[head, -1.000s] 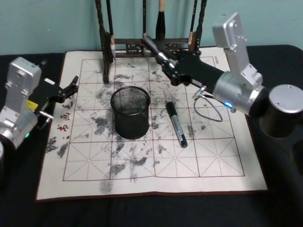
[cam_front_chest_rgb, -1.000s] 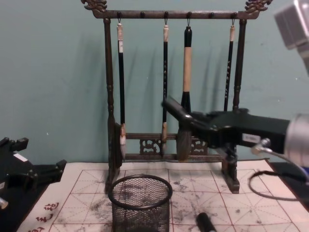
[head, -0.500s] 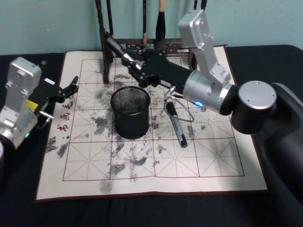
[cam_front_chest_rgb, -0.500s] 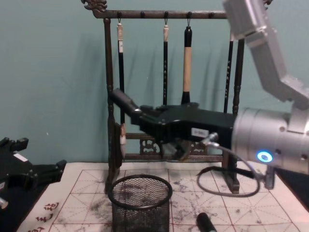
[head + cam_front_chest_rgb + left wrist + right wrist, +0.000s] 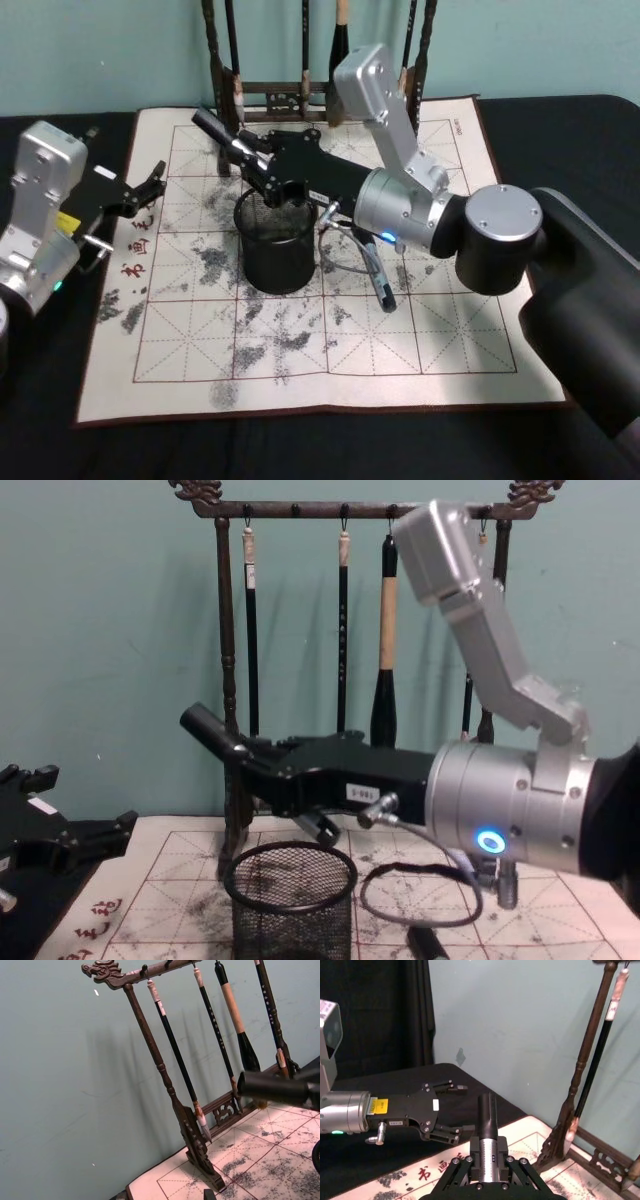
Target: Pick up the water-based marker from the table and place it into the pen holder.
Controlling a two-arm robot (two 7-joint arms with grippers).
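Observation:
My right gripper (image 5: pixel 258 165) is shut on a marker (image 5: pixel 225 137) with a black cap and silver body. It holds it tilted, cap end up, a little above the far rim of the pen holder (image 5: pixel 276 262), a round black wire-mesh cup on the ink-stained mat. In the chest view the marker (image 5: pixel 212 728) juts left of the gripper (image 5: pixel 258 767), above the pen holder (image 5: pixel 290 912). The right wrist view shows the marker (image 5: pixel 487 1115) clamped between the fingers. A second marker (image 5: pixel 378 276) lies on the mat right of the cup. My left gripper (image 5: pixel 148 187) rests open at the mat's left edge.
A tall dark wooden rack (image 5: pixel 300 95) of hanging calligraphy brushes (image 5: pixel 387 600) stands at the back of the mat (image 5: pixel 420 340), close behind the right gripper. A grey cable (image 5: pixel 420 890) loops under the right wrist. Black cloth surrounds the mat.
The right arm has swung left with the marker, from in front of the brush rack to above the pen holder. The left arm has stayed put.

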